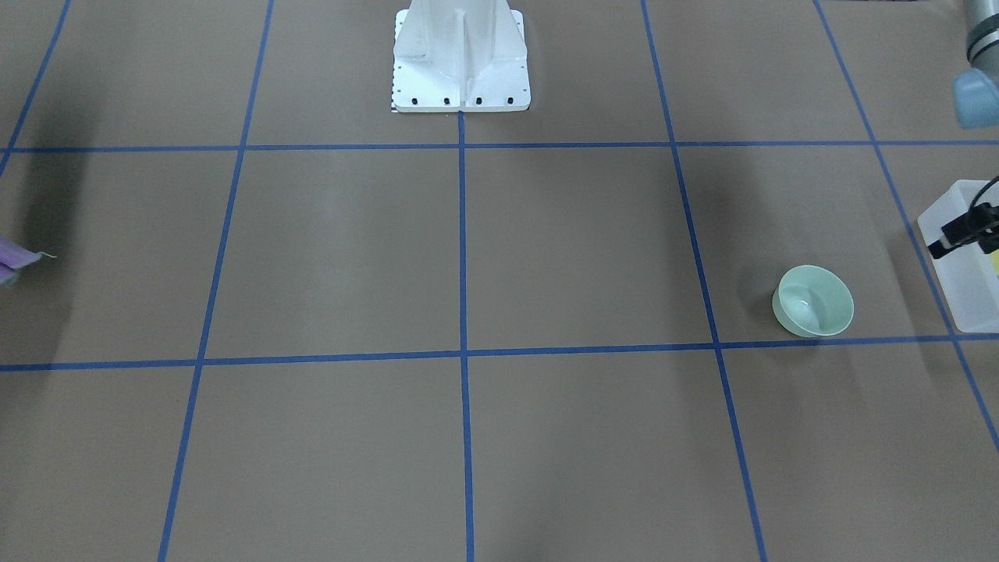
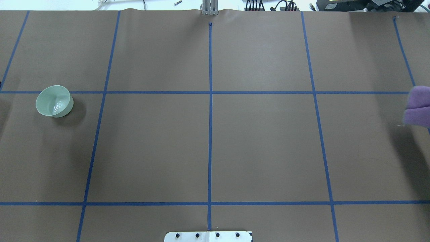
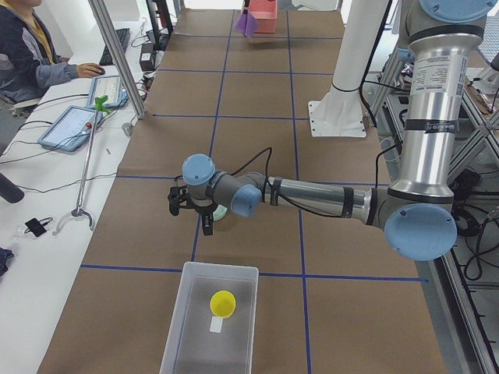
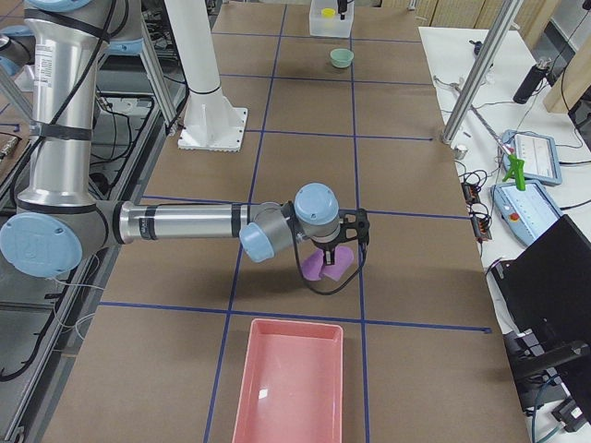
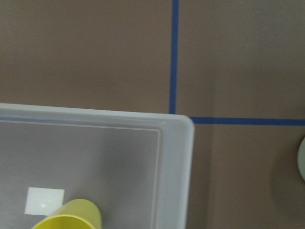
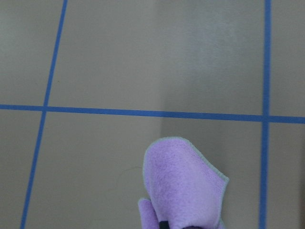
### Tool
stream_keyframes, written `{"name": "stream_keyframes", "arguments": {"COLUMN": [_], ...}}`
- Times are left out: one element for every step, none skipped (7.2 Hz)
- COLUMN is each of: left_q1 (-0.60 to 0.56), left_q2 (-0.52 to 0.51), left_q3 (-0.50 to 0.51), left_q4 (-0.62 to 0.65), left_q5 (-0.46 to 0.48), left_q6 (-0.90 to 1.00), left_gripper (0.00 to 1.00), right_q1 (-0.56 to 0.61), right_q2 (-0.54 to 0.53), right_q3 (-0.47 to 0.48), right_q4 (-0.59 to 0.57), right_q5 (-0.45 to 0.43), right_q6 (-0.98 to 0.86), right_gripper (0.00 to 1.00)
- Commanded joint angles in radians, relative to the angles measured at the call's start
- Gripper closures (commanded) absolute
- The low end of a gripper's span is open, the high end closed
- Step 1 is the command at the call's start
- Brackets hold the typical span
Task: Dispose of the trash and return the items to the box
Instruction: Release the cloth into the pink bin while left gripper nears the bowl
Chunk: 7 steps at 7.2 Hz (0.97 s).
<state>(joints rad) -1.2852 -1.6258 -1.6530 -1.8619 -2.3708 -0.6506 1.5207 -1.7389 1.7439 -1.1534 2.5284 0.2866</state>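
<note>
**Cup in the box, bowl outside it, cloth in the right claw**

The box [image 5: 176, 171] stands at the left-arm end of the table [image 2: 262, 144]. The yellow cup [image 3: 224, 303] stands inside it, mouth up, on the box floor next to a small white label [image 3: 216, 325]. It touches none of the walls.

The mint-green bowl [image 1: 813, 300] is outside the box. It sits upright on the table near the box's short end, apart from it, on the side toward the table's middle. It rests just beside a blue tape line [image 1: 858, 340] and is empty.

The left claw [image 3: 191, 212] hangs above the table between the box and the bowl, its fingers pointing down. In the left side view the arm's wrist hides most of the bowl. The front-facing view crops the claw at the frame edge and the wrist camera shows no fingers. I cannot tell how far it is open, and nothing can be seen in it.

At the end of the table far from the box, the right claw [image 4: 334, 247] is closed on a purple cloth [image 6: 183, 186]. The cloth dangles from it, folded over, clear of the table, with its shadow on the brown surface below. A pink tray [image 4: 291, 383] lies still farther from the box, at the table's edge, just beyond the cloth.
</note>
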Motion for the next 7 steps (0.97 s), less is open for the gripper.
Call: {"name": "stream_keyframes", "arguments": {"left_q1": [0.098, 0.130, 0.133, 0.133, 0.139, 0.165, 0.179], "left_q2": [-0.031, -0.040, -0.049, -0.049, -0.051, -0.054, -0.061], "left_q3": [-0.045, -0.045, -0.047, -0.045, -0.038, -0.033, -0.019], "left_q4": [0.000, 0.000, -0.005, -0.005, -0.005, -0.005, -0.008], "left_q5": [0.058, 0.068, 0.068, 0.068, 0.070, 0.103, 0.125], "left_q6": [-0.162, -0.197, -0.217, -0.221, -0.221, -0.221, -0.224], "left_gripper": [0.03, 0.03, 0.03, 0.03, 0.03, 0.03, 0.03], "right_q1": [0.200, 0.276, 0.349, 0.421, 0.435, 0.438, 0.438], "right_q2": [-0.019, 0.016, 0.056, 0.120, 0.143, 0.144, 0.136], "right_q3": [0.002, 0.002, -0.007, -0.020, -0.052, -0.116, -0.157], "right_q4": [-0.304, -0.445, -0.591, -0.733, -0.755, -0.737, -0.686], "right_q5": [-0.011, -0.075, -0.156, -0.248, -0.316, -0.316, -0.318], "right_q6": [-0.458, -0.622, -0.805, -0.945, -1.013, -1.020, -1.017], "right_gripper": [1.00, 1.00, 1.00, 1.00, 1.00, 1.00, 1.00]}}
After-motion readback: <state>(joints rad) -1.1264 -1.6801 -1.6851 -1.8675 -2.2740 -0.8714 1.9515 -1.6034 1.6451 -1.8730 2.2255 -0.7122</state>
